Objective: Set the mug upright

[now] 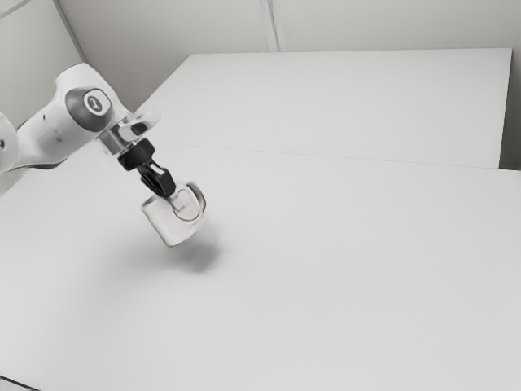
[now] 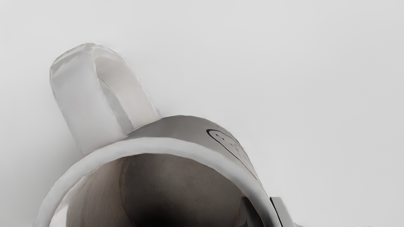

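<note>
Mug in the grip, off the table and tilted: righting is the step in hand!
From the exterior view's left, one white jointed arm (image 1: 50,134), then one black two-finger gripper (image 1: 168,194), its two fingers (image 2: 280,208) pinched shut on the wall, one inside, one outside; then one white ceramic mug (image 1: 172,220), one handle (image 2: 75,101), above the pale, smooth table (image 1: 342,277). Next, I judge: swing the base level, lower, let go.
</note>
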Tool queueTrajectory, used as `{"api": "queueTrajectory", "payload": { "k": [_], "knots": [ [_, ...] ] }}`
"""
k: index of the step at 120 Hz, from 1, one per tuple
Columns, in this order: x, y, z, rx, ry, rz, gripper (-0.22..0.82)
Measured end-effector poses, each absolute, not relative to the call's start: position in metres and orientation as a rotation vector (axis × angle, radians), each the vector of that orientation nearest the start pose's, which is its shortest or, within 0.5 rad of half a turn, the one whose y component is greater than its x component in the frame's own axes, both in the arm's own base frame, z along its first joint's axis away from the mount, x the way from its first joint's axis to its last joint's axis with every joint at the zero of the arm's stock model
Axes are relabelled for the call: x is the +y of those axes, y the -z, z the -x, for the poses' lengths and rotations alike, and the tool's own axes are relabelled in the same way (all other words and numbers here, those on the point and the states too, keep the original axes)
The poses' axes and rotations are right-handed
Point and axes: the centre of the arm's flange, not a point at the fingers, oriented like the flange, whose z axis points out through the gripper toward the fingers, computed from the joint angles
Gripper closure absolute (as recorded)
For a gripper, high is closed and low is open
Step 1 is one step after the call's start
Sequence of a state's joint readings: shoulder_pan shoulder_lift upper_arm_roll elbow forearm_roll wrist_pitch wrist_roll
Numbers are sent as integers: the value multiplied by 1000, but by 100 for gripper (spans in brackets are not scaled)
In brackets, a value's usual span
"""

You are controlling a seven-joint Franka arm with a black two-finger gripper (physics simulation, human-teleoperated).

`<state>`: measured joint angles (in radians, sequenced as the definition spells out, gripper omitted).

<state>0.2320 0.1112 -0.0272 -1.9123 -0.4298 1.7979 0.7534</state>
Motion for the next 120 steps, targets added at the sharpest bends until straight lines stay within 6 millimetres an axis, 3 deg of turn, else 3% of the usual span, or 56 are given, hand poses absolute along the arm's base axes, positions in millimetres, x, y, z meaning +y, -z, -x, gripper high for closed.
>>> {"api": "queueTrajectory", "payload": {
  "k": [24,53,72,104,120],
  "knots": [
    [58,-416,-565,680,-81,3266,78],
    [39,-370,-552,557,-48,3188,78],
    [35,-353,-549,475,-2,3170,78],
    [35,-351,-550,366,62,3177,28],
    [27,-379,-552,355,145,3162,15]
  ]
}}
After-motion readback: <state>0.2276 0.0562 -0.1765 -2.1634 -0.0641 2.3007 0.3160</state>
